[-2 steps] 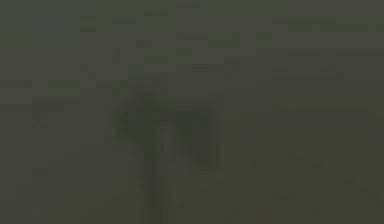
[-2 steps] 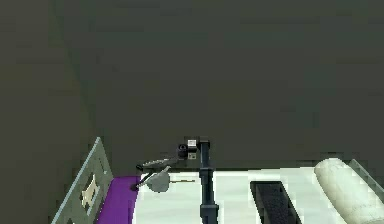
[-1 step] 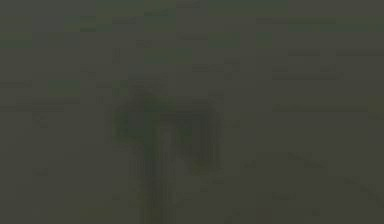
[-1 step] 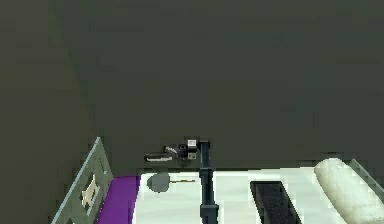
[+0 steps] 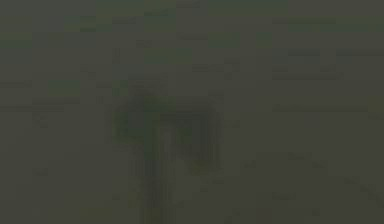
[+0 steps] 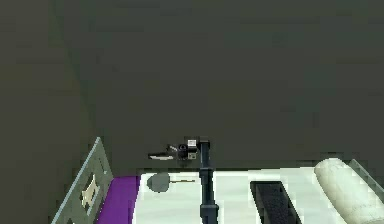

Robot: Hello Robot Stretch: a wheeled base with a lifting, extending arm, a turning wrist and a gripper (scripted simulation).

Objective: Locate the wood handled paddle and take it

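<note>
Centrally, the gripper [image 6: 160, 156] is seen just above the white surface's [image 6: 235, 192] far edge, against a dark wall [image 6: 220, 70]; jaw spacing and any held thing cannot be told.

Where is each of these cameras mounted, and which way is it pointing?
Forward view: on the robot, facing ahead and somewhat down, at a dim dark surface; nothing in it can be told apart.
Arm side view: on the robot's body, facing out to the side where the arm reaches, at a white surface before a dark wall; a paddle-like thing lies there. The arm and gripper show.
Shared: perhaps the dark wall; I cannot match any thing.
</note>
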